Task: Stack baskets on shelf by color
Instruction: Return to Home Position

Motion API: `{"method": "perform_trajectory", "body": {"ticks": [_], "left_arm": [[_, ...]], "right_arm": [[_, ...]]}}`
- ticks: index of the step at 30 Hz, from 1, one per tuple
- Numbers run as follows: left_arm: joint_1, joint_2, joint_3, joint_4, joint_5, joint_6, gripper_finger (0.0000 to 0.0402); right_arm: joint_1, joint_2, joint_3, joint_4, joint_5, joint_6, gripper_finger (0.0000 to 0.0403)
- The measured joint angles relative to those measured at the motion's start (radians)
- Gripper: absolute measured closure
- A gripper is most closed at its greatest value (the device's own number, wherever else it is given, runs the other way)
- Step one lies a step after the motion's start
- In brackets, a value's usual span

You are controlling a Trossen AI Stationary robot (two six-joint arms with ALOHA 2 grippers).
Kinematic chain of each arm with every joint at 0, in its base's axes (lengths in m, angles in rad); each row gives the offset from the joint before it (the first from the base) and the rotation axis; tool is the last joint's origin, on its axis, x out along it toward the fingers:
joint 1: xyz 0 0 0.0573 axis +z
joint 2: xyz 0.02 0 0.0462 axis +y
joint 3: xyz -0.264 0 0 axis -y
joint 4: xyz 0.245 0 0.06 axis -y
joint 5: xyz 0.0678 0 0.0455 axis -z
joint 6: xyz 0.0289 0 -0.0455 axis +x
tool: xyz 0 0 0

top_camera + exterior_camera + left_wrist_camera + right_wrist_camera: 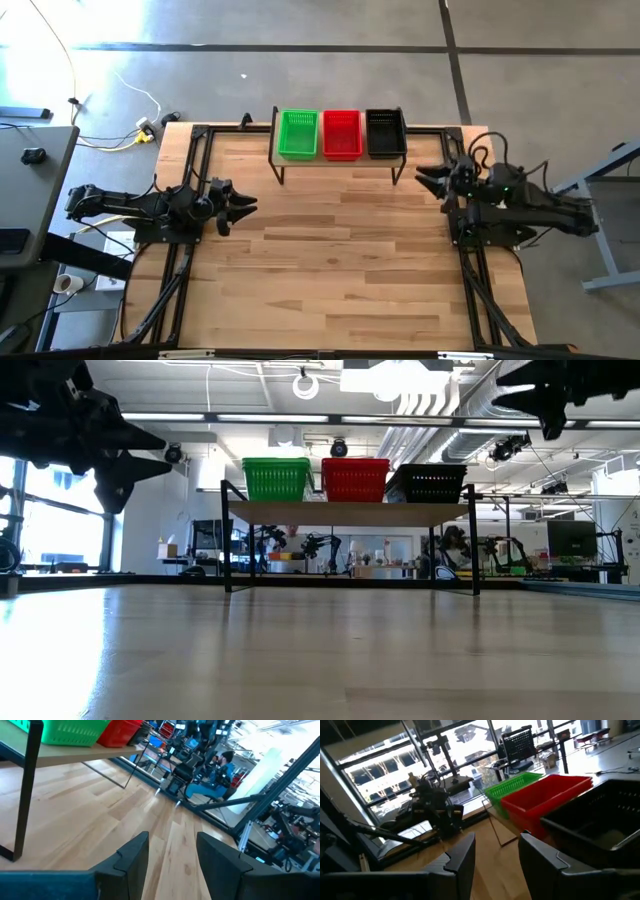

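The shelf (340, 160), light wood top on thin black legs, stands at the table's far edge. On its top sit a green basket stack (297, 133), a red one (342, 133) and a black one (385, 132), side by side; the same row shows in the low view (275, 478) (354, 478) (428, 482). My left gripper (250, 204) hovers open above the table's left side, pointing right. My right gripper (420, 176) hovers open at the right side, near the shelf's right end, pointing left. Both are empty.
Black frame rails (185, 250) run along the table's left and right sides beside the arm bases. Bare tabletop (340, 260) lies between the arms, in front of the shelf. A person in blue sits in the room beyond the table (222, 767).
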Motion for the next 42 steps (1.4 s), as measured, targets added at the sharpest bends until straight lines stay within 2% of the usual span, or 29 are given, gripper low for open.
{"method": "perform_trajectory", "body": {"ticks": [8,17,21,32,42], "left_arm": [[0.001,0.000,0.000,-0.015,-0.003,0.042,0.0245],[0.001,0.000,0.000,-0.034,-0.002,0.082,0.0245],[0.001,0.000,0.000,-0.033,-0.002,0.082,0.0245],[0.001,0.000,0.001,-0.033,-0.002,0.082,0.0245],[0.001,0.000,0.001,-0.033,-0.002,0.082,0.0245]], "right_arm": [[0.000,-0.108,-0.166,0.036,-0.080,0.047,0.0269],[0.000,-0.221,-0.315,0.034,-0.095,0.105,0.0269],[0.000,-0.224,-0.361,0.042,-0.132,0.101,0.0269],[0.000,-0.217,-0.370,0.051,-0.128,0.046,0.0269],[0.000,-0.217,-0.370,0.050,-0.128,0.072,0.0269]]}}
